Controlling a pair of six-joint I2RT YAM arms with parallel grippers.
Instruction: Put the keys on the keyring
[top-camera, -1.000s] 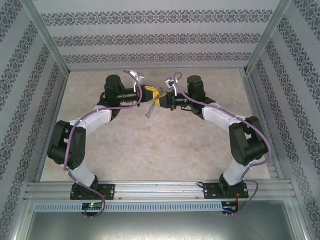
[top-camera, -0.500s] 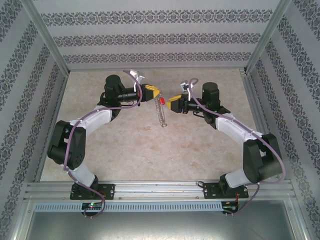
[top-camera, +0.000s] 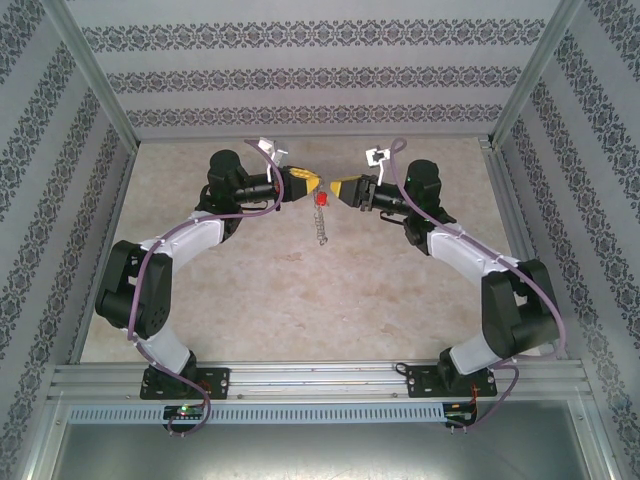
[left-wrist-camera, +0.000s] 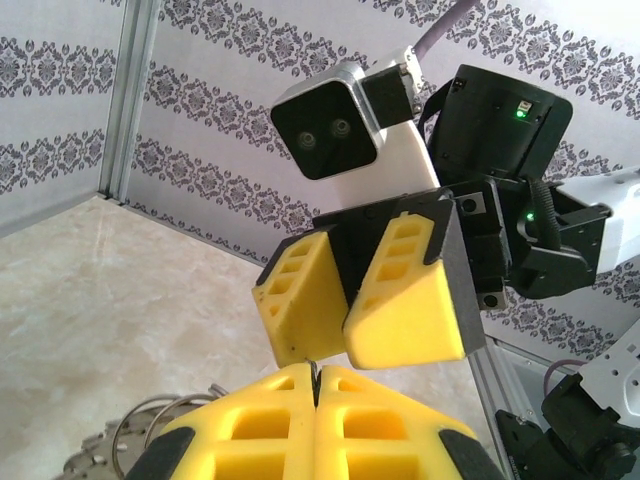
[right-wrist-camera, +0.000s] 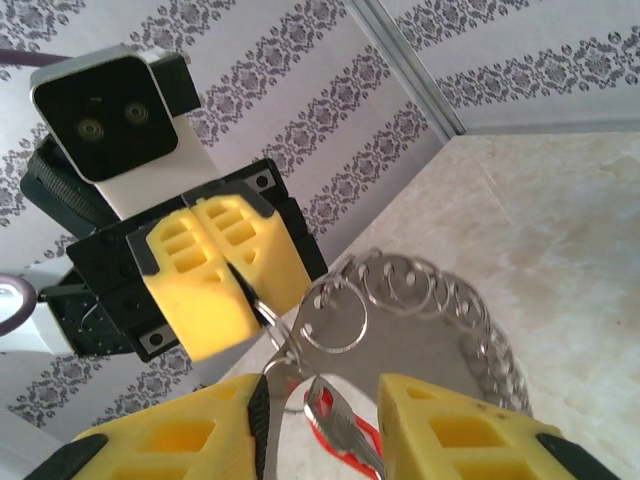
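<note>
Let go, pulled clear, brought back in: the right gripper (top-camera: 337, 187) is empty and the key is left hanging.

Its yellow jaws are seen parted, with nothing pinched. A second ago it was pressed up against the left gripper (top-camera: 314, 185); half a second ago it had been drawn well away; now it is set just opposite again. Between its parted fingers, untouched, the tiny silver-bladed, red-headed key (right-wrist-camera: 338, 432) is dangling. Just beyond, the large, floppy, link-fringed grey keyring loop (right-wrist-camera: 455, 330) is gripped at a wire ring by the left gripper's clamped-shut jaws and hangs below them. Since the key stayed up once released, threading is judged done or nearly so; a tidying regrasp may be intended.
</note>
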